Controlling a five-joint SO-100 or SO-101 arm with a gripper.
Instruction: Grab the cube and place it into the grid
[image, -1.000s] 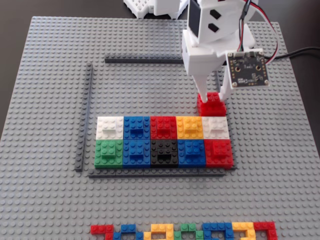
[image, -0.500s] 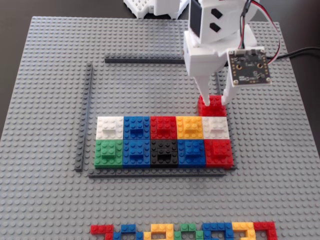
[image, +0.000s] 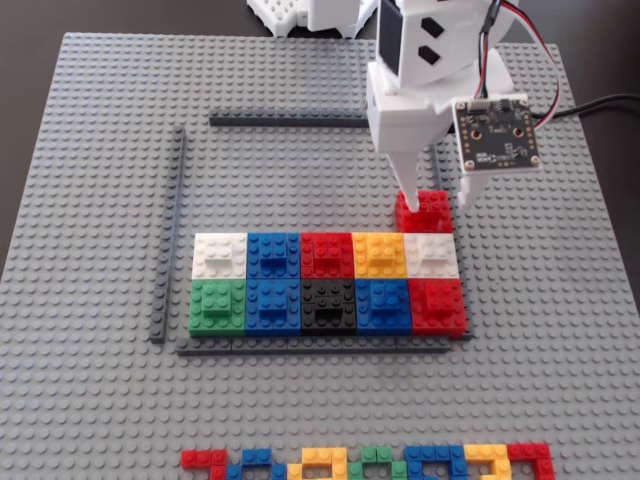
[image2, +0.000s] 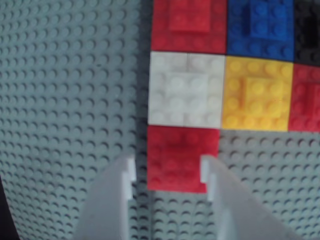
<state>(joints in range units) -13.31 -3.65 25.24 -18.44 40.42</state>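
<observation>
Ten blocks already fill two rows of the grid (image: 270, 350), and the cube (image: 424, 210) sits on the baseplate (image: 90, 400) at the start of a third row, touching the white block (image: 431, 254) in front of it. My gripper (image2: 168, 169) straddles the cube with the jaws open — one fingertip over its edge, the other out beside it with a gap, as the wrist view shows. The fingers (image2: 125, 172) are no longer pressing on both sides. As I see it, the danger lies in the lift. If the cube is not pushed onto the studs and I rise while a finger still rubs its side, it could come up with me or tip — and a crooked cube could nudge the white block out of line.
</observation>
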